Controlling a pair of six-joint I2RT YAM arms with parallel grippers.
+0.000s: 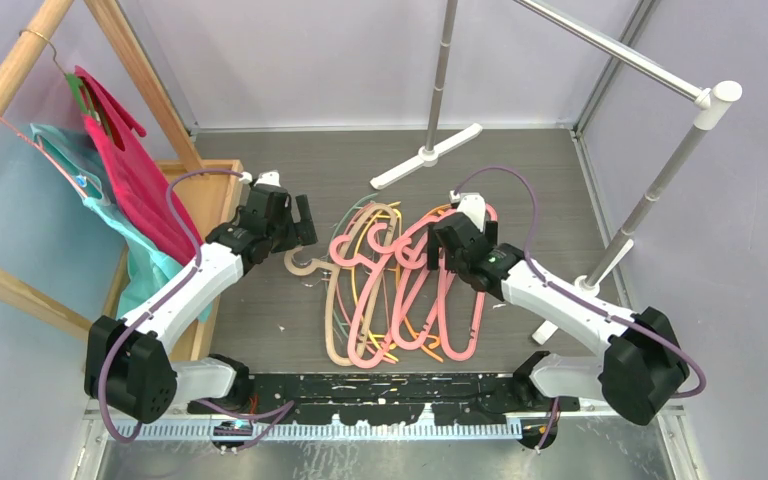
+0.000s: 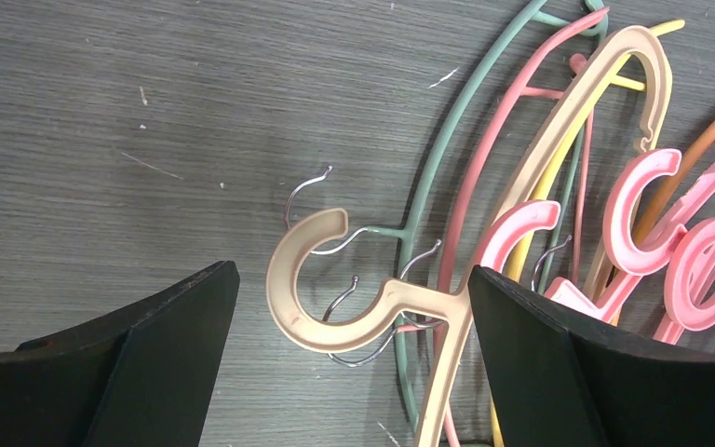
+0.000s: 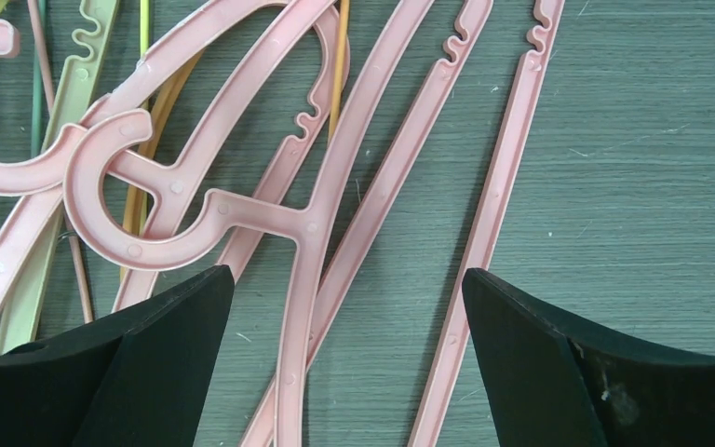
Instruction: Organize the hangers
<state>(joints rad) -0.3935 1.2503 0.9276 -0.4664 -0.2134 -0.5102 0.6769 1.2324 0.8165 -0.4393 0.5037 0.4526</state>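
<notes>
Left fingers (image 2: pixel 177 326) are spread wide w/ nothing in them, hanging over the table (image 1: pixel 520 180). On the wrist cam I see the big hook of a beige hanger (image 2: pixel 303 279) lying flat on the table in the gap between them, not touched, w/ a few thin wire hooks tucked under it. Right fingers (image 3: pixel 177 326) are just as wide apart and hold nothing either. Below them is the hook of a pink hanger (image 3: pixel 102 214), toward the left finger, and long pink bars run diagonally across the rest of the gap. From the top cam the hangers (image 1: pixel 400 290) sit in one tangled pile mid-table between the two arms: pink, beige, yellow, orange, pale green, hooks mostly pointing to the left. Left arm is at the pile's left edge, right arm over its right side. Far left there's a wooden rack (image 1: pixel 5 85) w/ a magenta garment (image 1: pixel 125 170) and a teal garment (image 1: pixel 70 170). A metal rail (image 1: pixel 610 45) crosses top right.
</notes>
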